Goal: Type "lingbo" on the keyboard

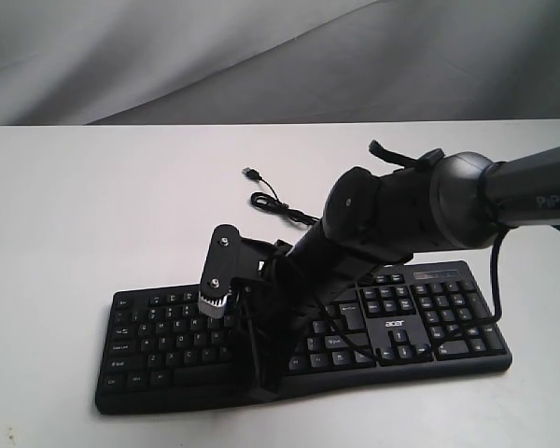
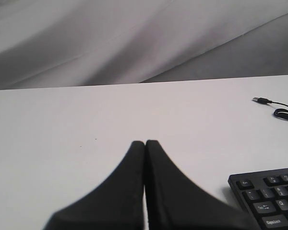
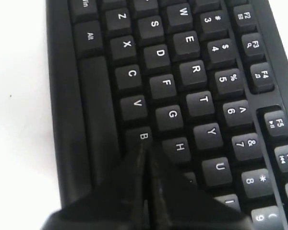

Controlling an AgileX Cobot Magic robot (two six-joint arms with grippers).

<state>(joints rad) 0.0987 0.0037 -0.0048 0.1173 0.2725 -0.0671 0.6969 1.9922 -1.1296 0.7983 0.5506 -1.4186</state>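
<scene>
The black keyboard point(image 1: 439, 317) lies across the near part of the white table, acer logo by the number pad. My right arm reaches across its middle. The right gripper point(image 3: 146, 147) is shut with nothing between the fingers, and its joined tips rest at the edge of the B key point(image 3: 140, 136), next to H point(image 3: 179, 146). In the exterior view the right gripper point(image 1: 259, 362) points down onto the letter rows. My left gripper point(image 2: 145, 143) is shut and empty over bare table, apart from the keyboard's corner point(image 2: 269, 201). It does not show in the exterior view.
The keyboard's thin black cable point(image 1: 282, 207) coils on the table behind it and ends in a loose USB plug point(image 1: 250, 173), also seen as a USB plug point(image 2: 261, 100) in the left wrist view. Grey cloth point(image 1: 261, 56) hangs behind the table.
</scene>
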